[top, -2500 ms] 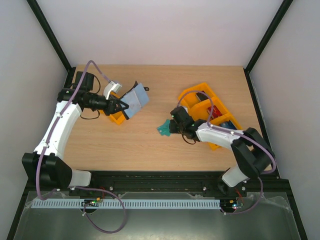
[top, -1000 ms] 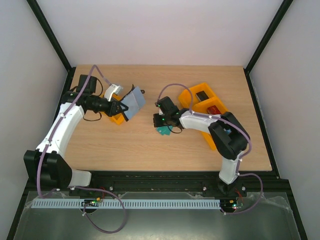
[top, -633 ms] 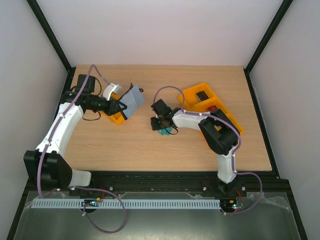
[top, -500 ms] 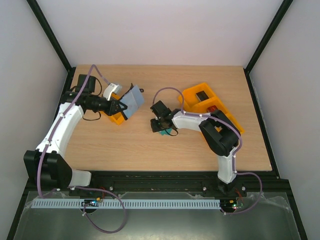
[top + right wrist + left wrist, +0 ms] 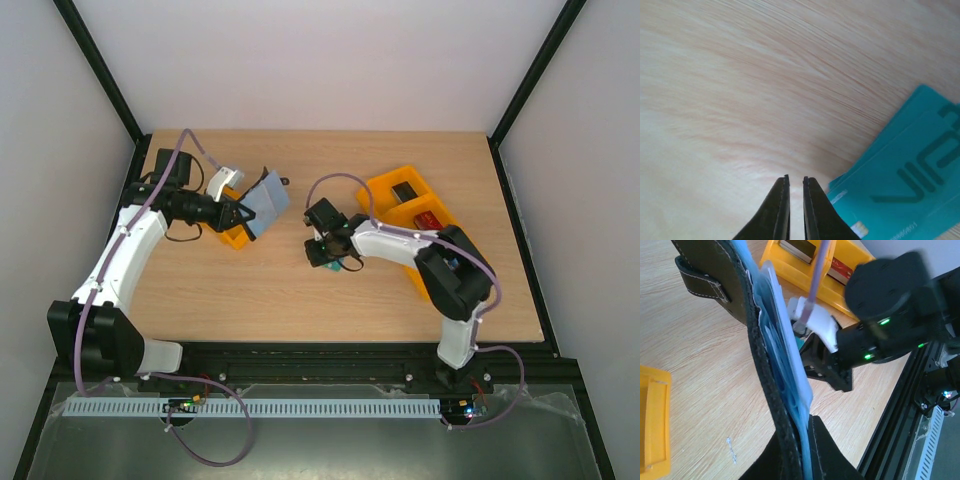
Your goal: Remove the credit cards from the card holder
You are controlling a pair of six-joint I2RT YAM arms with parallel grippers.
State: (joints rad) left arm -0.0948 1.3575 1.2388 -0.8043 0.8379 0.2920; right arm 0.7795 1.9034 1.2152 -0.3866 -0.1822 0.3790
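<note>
My left gripper (image 5: 243, 215) is shut on the lower edge of the card holder (image 5: 266, 201) and holds it open and upright above the table's left part. In the left wrist view the holder (image 5: 740, 300) is black outside with blue-grey pockets, pinched at my left gripper (image 5: 807, 442). Two teal credit cards (image 5: 912, 175) lie overlapped on the wood. My right gripper (image 5: 794, 179) hovers just left of them, jaws almost together and empty. From above the cards (image 5: 346, 264) peek out beside my right gripper (image 5: 322, 254).
An orange tray (image 5: 420, 232) at the right holds a black block (image 5: 405, 190) and a red block (image 5: 428, 217). A smaller orange tray (image 5: 232, 235) sits under my left arm. Black frame rails edge the table.
My right gripper moved a little left and now sits empty beside the cards on the table. My left gripper keeps hold of the holder, almost still.
</note>
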